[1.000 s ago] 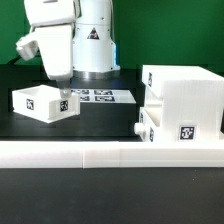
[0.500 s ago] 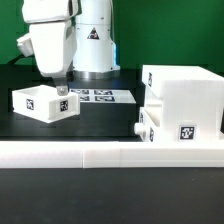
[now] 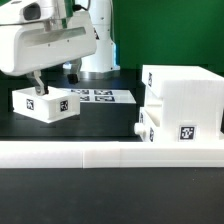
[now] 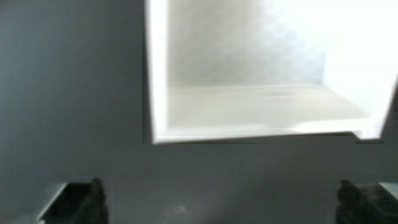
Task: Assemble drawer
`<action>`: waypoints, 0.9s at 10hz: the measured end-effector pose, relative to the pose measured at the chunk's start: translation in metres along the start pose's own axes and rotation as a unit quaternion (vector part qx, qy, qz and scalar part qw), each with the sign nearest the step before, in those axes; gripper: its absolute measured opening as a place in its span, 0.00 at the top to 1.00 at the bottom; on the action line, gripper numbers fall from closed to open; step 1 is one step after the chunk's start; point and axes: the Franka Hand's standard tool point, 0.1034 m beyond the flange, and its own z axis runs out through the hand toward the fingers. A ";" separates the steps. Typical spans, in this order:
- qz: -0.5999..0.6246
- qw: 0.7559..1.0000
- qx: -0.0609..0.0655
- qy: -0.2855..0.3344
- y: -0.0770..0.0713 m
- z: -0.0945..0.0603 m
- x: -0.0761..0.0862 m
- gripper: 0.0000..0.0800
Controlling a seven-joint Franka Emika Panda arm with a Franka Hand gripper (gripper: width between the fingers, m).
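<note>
The small open-topped white box [image 3: 45,103] lies on the black table at the exterior view's left, a marker on its front. The larger cube-shaped casing [image 3: 185,98] stands at the right, apart from the box. My gripper [image 3: 52,82] hangs just above the box's back edge, turned broadside to the exterior camera, open and empty. In the wrist view the box [image 4: 249,70] shows its hollow inside. My two dark fingertips [image 4: 75,200] stand wide apart over bare table beside it, and the gripper [image 4: 224,202] holds nothing.
The marker board [image 3: 100,96] lies flat behind the box, near the robot base. A long low white border wall [image 3: 110,153] runs along the front of the table. A small white knob part [image 3: 142,129] sits at the casing's lower left.
The hand has turned about its vertical axis and shifted toward the exterior view's left, from beside the box's right wall to above its back edge. Box and casing have not moved.
</note>
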 end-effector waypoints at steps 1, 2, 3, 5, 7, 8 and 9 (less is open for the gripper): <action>0.061 0.998 0.005 0.005 0.000 0.001 -0.003 0.19; 0.105 0.994 0.007 0.007 -0.001 0.001 -0.002 0.19; 0.135 0.991 0.008 0.007 -0.001 0.002 -0.001 0.19; 0.244 0.970 0.014 0.012 -0.003 0.002 0.002 0.19; 0.354 0.935 0.021 0.015 -0.004 0.002 0.003 0.19; 0.436 0.900 0.025 0.012 -0.002 0.002 0.000 0.19; 0.503 0.864 0.028 0.010 0.000 0.002 -0.003 0.19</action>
